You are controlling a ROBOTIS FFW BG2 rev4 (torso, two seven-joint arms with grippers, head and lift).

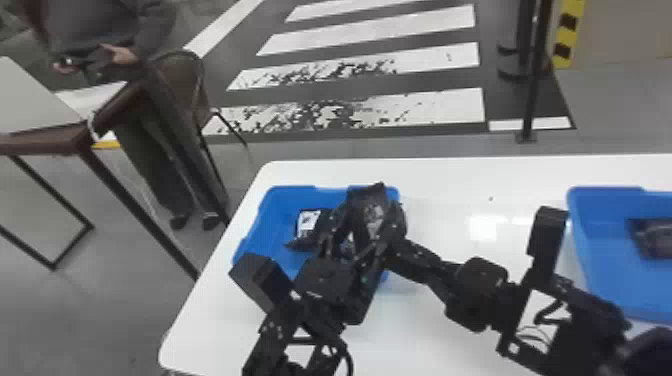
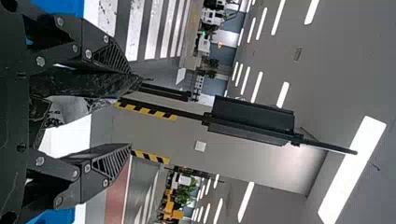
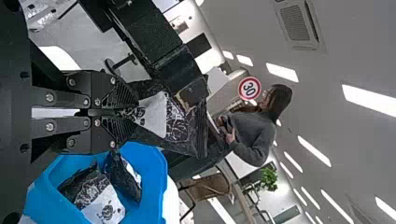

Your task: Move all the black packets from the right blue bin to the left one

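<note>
Over the left blue bin [image 1: 272, 202] my left gripper [image 1: 356, 245] stands open, a black packet [image 1: 371, 207] at its fingers. My right gripper [image 1: 394, 234] meets it there from the right. In the right wrist view the right gripper [image 3: 122, 112] is shut on the white-labelled black packet [image 3: 180, 119]. The left wrist view has that packet [image 2: 77, 84] between the spread fingers of the left gripper [image 2: 130, 112], nearer the upper one. Inside the left bin lie other packets [image 3: 95, 193]. The right blue bin [image 1: 595, 265] holds a dark packet [image 1: 655, 237].
Both bins stand on a white table [image 1: 440, 185]. The two arms are close together over the left bin, the right forearm [image 1: 482, 295] crossing the space between the bins. A brown-framed table [image 1: 45, 142] and a chair [image 1: 192, 90] stand beyond at the left.
</note>
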